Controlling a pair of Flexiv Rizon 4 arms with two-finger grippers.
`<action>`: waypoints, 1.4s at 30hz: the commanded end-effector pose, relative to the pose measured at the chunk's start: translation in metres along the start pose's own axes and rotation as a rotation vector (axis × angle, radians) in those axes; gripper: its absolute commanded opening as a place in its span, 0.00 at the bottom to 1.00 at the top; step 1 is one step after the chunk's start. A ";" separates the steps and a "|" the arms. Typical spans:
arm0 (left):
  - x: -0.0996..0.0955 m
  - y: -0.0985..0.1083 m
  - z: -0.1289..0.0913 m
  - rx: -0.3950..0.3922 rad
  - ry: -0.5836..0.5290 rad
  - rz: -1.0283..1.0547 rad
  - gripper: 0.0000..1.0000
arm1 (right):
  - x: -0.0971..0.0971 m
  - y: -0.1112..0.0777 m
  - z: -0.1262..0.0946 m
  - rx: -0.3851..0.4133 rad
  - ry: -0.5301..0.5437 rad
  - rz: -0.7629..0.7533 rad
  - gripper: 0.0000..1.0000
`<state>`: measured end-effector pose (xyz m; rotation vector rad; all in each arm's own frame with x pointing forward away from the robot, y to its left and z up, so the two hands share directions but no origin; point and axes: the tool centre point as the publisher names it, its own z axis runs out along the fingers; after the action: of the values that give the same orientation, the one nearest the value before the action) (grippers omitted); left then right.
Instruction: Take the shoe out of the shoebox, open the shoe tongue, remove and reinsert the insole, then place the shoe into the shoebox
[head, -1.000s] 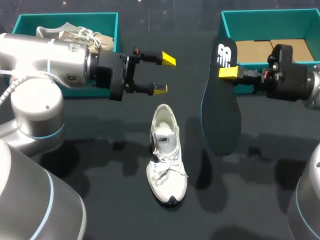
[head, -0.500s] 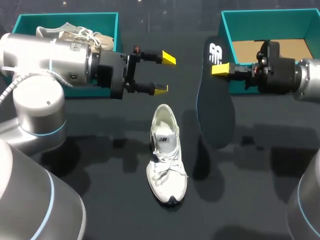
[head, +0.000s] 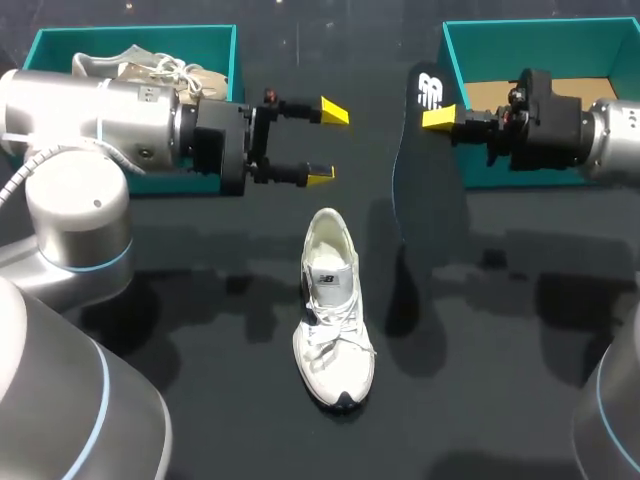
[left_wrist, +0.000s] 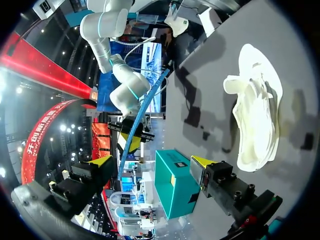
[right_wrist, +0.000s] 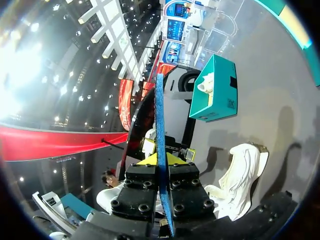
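Note:
The white shoe (head: 334, 316) (left_wrist: 255, 110) lies on the dark table in the middle, toe toward the front, its opening bare. It also shows beside my left fingers and below the right gripper (right_wrist: 240, 180). My right gripper (head: 440, 118) is shut on the heel end of the dark insole (head: 418, 180), which hangs down in the air to the right of the shoe and beyond it. In the right wrist view the insole (right_wrist: 160, 120) is edge-on between the fingers. My left gripper (head: 327, 143) stands open and empty above the table beyond the shoe's heel, pointing right.
A teal shoebox (head: 215, 45) at the back left holds another pale shoe (head: 150, 68). A second teal shoebox (head: 480, 40) at the back right shows only its cardboard floor; the right arm hovers over its front wall.
The right gripper has carried the insole a little left and toward the back, and turned it so that it shows narrower. The left arm and the shoe have stayed put.

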<state>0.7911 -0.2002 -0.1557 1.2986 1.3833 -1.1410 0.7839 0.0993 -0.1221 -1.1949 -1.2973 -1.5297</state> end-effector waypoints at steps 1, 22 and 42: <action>0.001 0.001 0.004 0.009 -0.002 -0.002 1.00 | 0.000 -0.002 0.000 0.001 -0.003 0.001 0.00; 0.006 -0.002 0.029 0.011 -0.034 0.007 0.66 | -0.044 0.030 0.048 0.067 -0.043 0.293 0.00; 0.004 0.006 0.035 -0.015 -0.060 -0.020 0.35 | -0.047 0.033 0.074 0.038 -0.052 0.312 0.00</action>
<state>0.7965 -0.2292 -0.1646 1.2370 1.3636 -1.1738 0.8390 0.1613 -0.1554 -1.3467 -1.1083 -1.2492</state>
